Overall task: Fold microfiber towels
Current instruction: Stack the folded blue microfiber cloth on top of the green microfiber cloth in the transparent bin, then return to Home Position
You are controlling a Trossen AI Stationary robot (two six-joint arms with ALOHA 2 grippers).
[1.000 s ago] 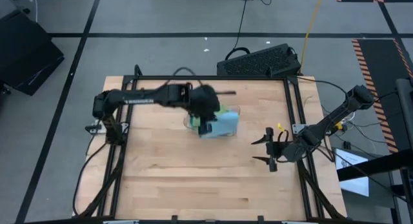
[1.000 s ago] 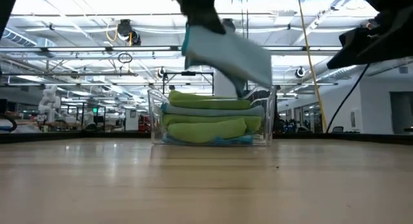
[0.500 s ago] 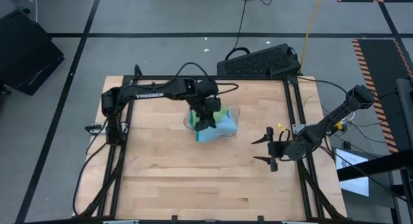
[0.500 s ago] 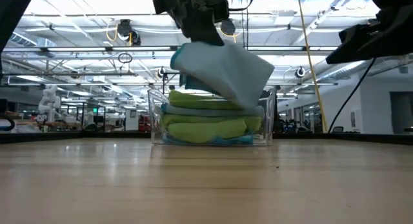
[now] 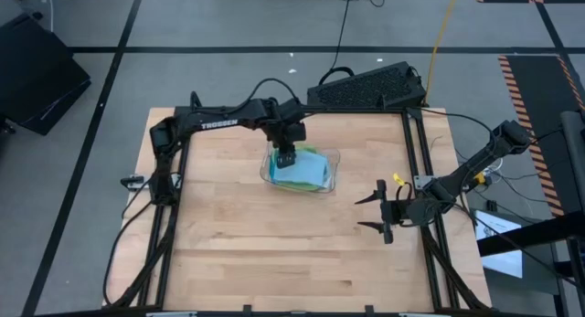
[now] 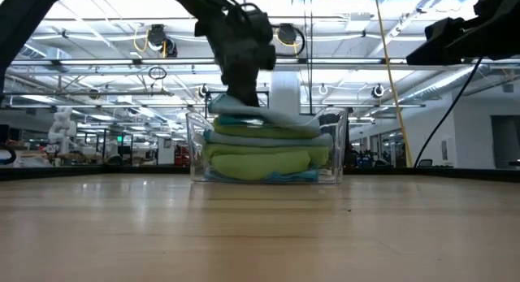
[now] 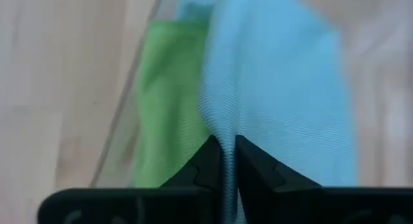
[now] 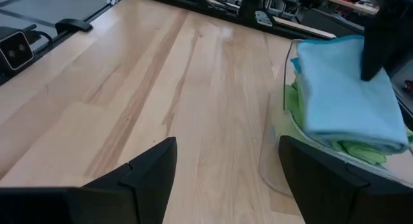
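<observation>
Pinching blue towel [image 7: 277,88] between fingers [image 7: 208,167]

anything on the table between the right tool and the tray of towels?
Nothing: in the high view only bare wood separates the right tool from the clear tray of towels. The right wrist view shows the same empty tabletop.

Soft ribbed cloth towels [image 5: 306,168], clear glossy plastic tray [image 6: 195,148], pale wood table [image 5: 274,253].

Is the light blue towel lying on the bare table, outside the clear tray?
No, the light blue towel lies on top of the green towels inside the clear tray.
</observation>
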